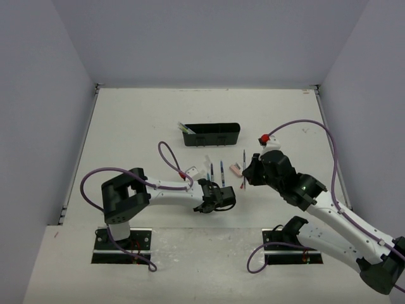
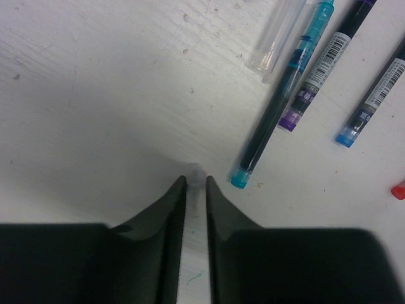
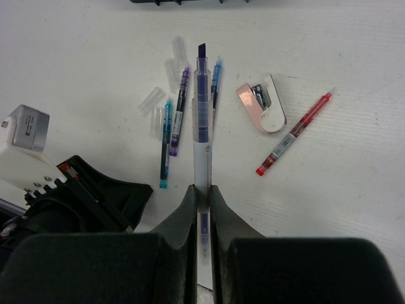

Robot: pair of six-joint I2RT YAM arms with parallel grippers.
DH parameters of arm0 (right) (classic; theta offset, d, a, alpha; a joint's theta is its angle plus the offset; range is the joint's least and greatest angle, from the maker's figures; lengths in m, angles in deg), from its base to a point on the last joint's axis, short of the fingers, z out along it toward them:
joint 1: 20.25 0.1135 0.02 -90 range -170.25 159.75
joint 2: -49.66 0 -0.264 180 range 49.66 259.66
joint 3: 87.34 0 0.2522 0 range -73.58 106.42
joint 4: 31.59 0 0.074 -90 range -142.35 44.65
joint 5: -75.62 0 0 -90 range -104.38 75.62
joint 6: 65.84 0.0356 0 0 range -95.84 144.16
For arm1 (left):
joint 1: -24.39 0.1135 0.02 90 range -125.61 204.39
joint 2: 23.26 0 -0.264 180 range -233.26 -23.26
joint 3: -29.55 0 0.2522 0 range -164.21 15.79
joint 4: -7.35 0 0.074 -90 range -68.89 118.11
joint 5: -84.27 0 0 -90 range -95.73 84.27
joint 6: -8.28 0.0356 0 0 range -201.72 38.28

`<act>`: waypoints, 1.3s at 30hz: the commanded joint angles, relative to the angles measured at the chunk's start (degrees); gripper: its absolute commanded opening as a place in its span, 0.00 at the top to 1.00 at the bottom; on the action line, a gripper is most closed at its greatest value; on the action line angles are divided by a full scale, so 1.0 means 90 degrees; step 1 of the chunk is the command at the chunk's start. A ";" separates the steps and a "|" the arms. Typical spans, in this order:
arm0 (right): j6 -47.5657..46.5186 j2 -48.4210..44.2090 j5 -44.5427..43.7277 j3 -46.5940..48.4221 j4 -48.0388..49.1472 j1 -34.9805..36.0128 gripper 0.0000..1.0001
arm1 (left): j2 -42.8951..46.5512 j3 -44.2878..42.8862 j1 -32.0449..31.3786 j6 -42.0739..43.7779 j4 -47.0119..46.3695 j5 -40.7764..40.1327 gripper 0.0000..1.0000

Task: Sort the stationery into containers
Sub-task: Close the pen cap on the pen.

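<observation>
Right wrist view: my right gripper is pressed onto the clear-barrelled pen. It pinches a little behind the middle, so most of the barrel sticks out ahead toward the black tray.
Left gripper: the fingers stand close together with a thin slit between them. Something pale sits at the tips, and I cannot tell whether I pinch it or only hover over bare table.
Near side of the tray, closest to me: the teal pen, its end just beside my left fingertips, not between them.
A little nearer the tray: the purple pen, blue pen and a clear cap, lying close alongside.
Toward the tray's right end: the stapler and red pen, both well short of the tray.
Tray: something pale leans out at its left end. I cannot see the compartments.
Risk, right: gripped near its middle, the pen could pivot in my pinch and its tip catch the tray's rim instead of dropping in.
Risk, left: closing off-centre would shove the teal pen and roll it into its neighbours.
Risk, both: my wrists sit close together on the tray's near side, so a careless swing could knock them.
</observation>
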 commanded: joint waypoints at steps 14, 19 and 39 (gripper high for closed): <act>0.0125 -0.1048 0.4982 -0.2239 0.4939 0.0036 1.00 | 0.3485 0.1251 0.0343 0.4781 -0.2246 -0.2664 1.00; 0.0712 -0.1166 0.4906 -0.3298 0.7223 0.0312 1.00 | 0.5014 0.1753 0.0906 0.8817 -0.5630 -0.1190 1.00; 0.0464 -0.0958 0.3576 -0.2412 0.6692 0.0963 1.00 | 0.6097 0.3072 0.0944 0.9691 -0.9038 0.2151 1.00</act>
